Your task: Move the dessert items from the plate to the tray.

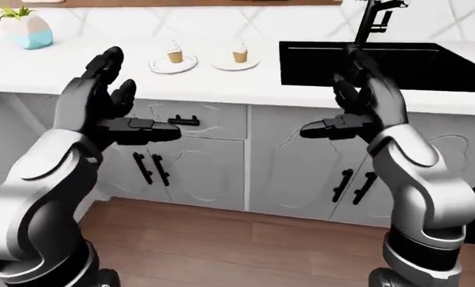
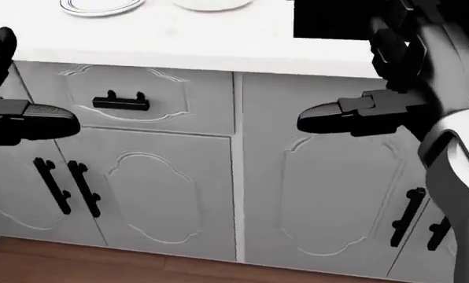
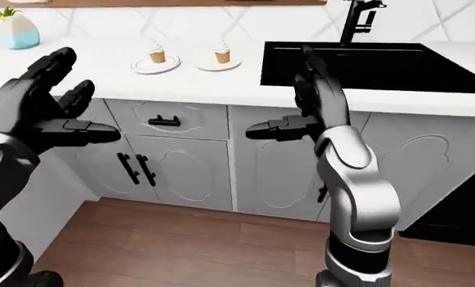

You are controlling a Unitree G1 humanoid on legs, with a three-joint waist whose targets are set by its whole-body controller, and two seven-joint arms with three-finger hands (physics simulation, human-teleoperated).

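Note:
Two cupcakes with white frosting stand on the white counter in the left-eye view: one cupcake (image 1: 175, 54) on a round rimmed plate (image 1: 164, 64), the other cupcake (image 1: 239, 54) on a plain white dish (image 1: 250, 64) to its right. No tray shows that I can tell apart from these. My left hand (image 1: 138, 101) is raised in front of the cabinets below the plate, fingers spread, open and empty. My right hand (image 1: 329, 98) is held up near the sink's left edge, also open and empty. Both hands are well short of the cupcakes.
A black sink (image 1: 397, 63) with a black faucet (image 1: 373, 21) is set in the counter at the right. A potted plant (image 1: 26, 30) stands at the far left. Grey cabinet doors (image 2: 164, 194) and a drawer (image 2: 128, 100) lie below the counter, over a wooden floor (image 1: 245, 239).

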